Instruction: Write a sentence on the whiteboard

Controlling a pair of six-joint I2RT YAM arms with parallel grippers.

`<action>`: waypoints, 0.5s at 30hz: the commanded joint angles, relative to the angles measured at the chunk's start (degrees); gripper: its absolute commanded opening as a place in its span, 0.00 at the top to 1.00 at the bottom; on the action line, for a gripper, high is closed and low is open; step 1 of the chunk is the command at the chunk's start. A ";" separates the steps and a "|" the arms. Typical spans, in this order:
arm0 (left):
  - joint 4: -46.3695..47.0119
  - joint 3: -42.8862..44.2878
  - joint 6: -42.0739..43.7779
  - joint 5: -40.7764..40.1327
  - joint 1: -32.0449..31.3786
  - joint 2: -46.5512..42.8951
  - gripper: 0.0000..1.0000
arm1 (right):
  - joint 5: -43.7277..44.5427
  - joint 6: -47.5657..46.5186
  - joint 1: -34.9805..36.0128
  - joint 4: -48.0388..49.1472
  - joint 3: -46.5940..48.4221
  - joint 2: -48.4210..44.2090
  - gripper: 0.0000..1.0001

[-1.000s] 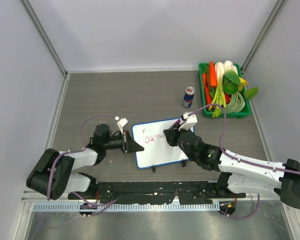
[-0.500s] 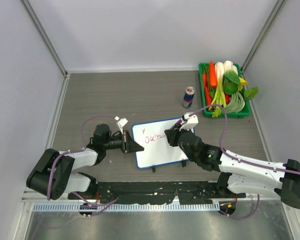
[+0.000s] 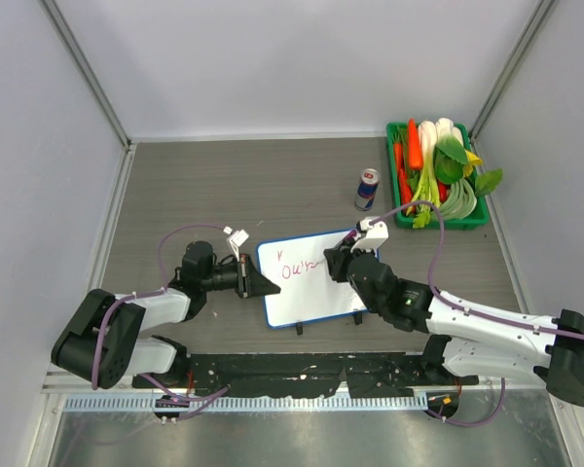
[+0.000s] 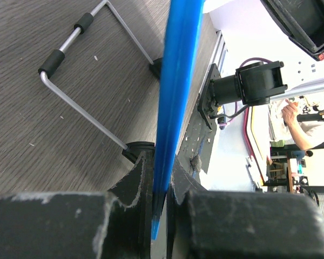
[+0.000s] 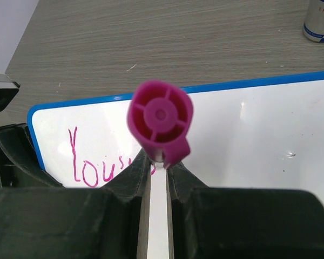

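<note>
On the left of the table point(image 3: 214, 185), in the overhead view, the first of two arms is seen lying low, and its left gripper point(image 3: 265, 284) is closed on the left edge of the whiteboard point(image 3: 316, 292). In the left wrist view the board's thin blue rim point(image 4: 175, 108) is seen edge-on, pinched between the two fingers. One bent metal rod point(image 4: 92, 116) with two black sleeves is seen beside it over the wood-grain surface.

One whiteboard is counted. It is placed at the middle of the near half of the table, between the two grippers, slightly turned, with two small black clips point(image 3: 299, 329) along its near long edge.

One line of the sentence point(image 5: 97, 164) is written in reddish-pink on the board's left part. "You" and an apostrophe can be read in the right wrist view; what follows is hidden behind the right fingers.

To the right of the writing, the right gripper point(image 3: 336, 265) is held over the board, clamped on one marker point(image 5: 161, 121), whose magenta end is turned toward the wrist camera. Its tip cannot be seen.

Farther right and toward the back, one drink can point(image 3: 367, 189) is stood upright, well apart from the board. Just beside it, at the right rear corner, one green tray point(image 3: 394, 175) is filled with vegetables, too overlapped to be counted.
</note>
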 commanded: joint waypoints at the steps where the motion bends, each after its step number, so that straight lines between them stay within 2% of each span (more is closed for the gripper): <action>1: -4.58 -0.04 1.48 -6.22 0.18 1.22 1.00 | 3.44 -1.29 -0.38 -0.30 3.15 0.84 0.98; 15: -4.58 -0.04 1.48 -6.13 0.18 1.22 1.00 | -2.36 0.11 -0.38 -0.30 1.39 2.16 0.99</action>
